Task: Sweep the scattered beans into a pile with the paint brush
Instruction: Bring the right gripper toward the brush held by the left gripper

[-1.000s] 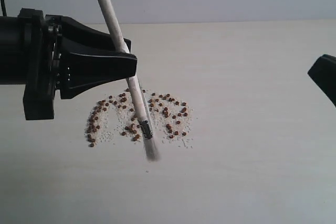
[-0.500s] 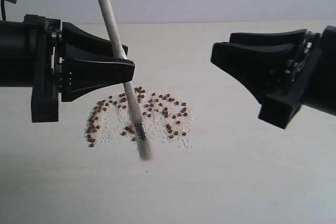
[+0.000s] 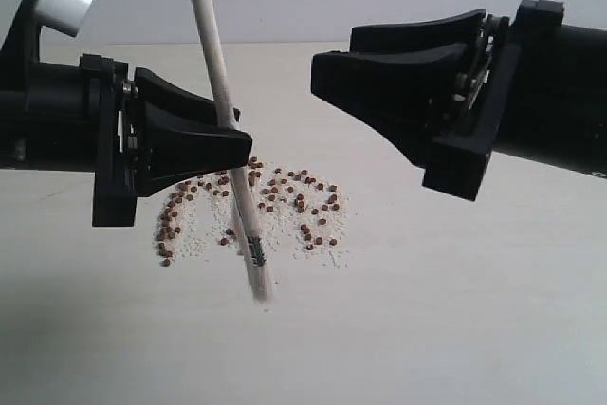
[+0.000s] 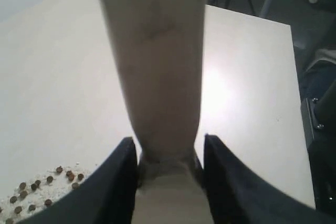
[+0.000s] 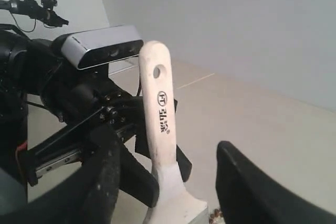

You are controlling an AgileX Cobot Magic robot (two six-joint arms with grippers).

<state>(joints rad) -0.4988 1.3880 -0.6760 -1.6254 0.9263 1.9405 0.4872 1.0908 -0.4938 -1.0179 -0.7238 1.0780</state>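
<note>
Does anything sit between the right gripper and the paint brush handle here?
No. In the exterior view the open right gripper is apart from the paint brush, which the left gripper clamps; only bare table shows in the gap.

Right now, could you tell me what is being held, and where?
The left pincer clamps the paint brush mid-handle; the right pincer holds nothing.

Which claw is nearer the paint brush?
Left. The left claw is shut on the paint brush handle; the right claw hangs open beside it, rightward in the exterior view, not touching.
</note>
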